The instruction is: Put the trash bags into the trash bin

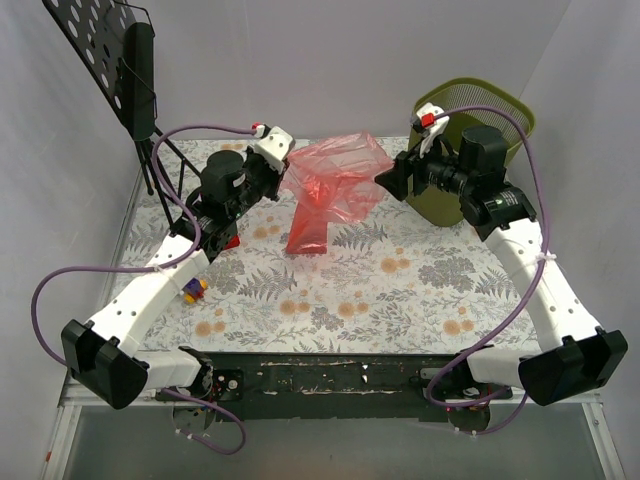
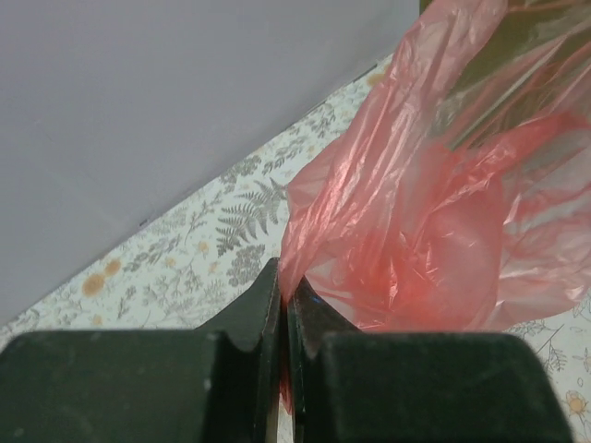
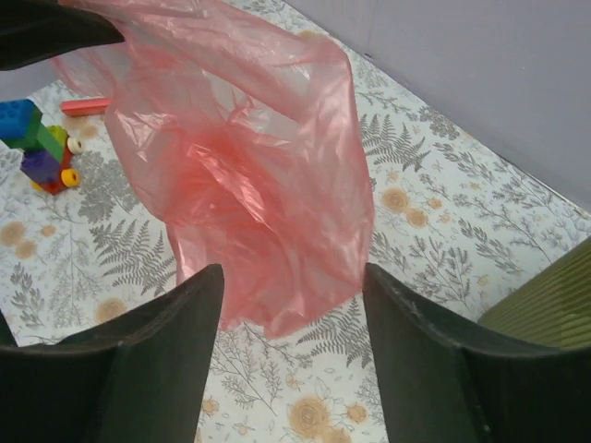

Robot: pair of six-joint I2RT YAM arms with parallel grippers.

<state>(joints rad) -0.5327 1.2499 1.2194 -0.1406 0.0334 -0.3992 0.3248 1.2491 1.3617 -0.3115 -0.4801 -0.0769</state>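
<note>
The trash bag [image 1: 335, 185] is a billowy translucent red sack hanging over the middle back of the table, its lower end touching the patterned cloth. My left gripper [image 1: 283, 170] is shut on the bag's left edge; in the left wrist view the red film [image 2: 434, 231] is pinched between the black fingers [image 2: 261, 314]. My right gripper [image 1: 385, 178] stands open just right of the bag, and its wrist view shows the bag [image 3: 249, 166] hanging loose ahead of the spread fingers [image 3: 194, 314]. The olive-green mesh trash bin [image 1: 495, 105] stands upright at the back right, behind the right arm.
A black perforated stand [image 1: 110, 60] on thin legs rises at the back left. Small colourful toy blocks [image 3: 42, 148] lie on the cloth near the left arm, one [image 1: 193, 290] beside its forearm. Grey walls close in the back and sides.
</note>
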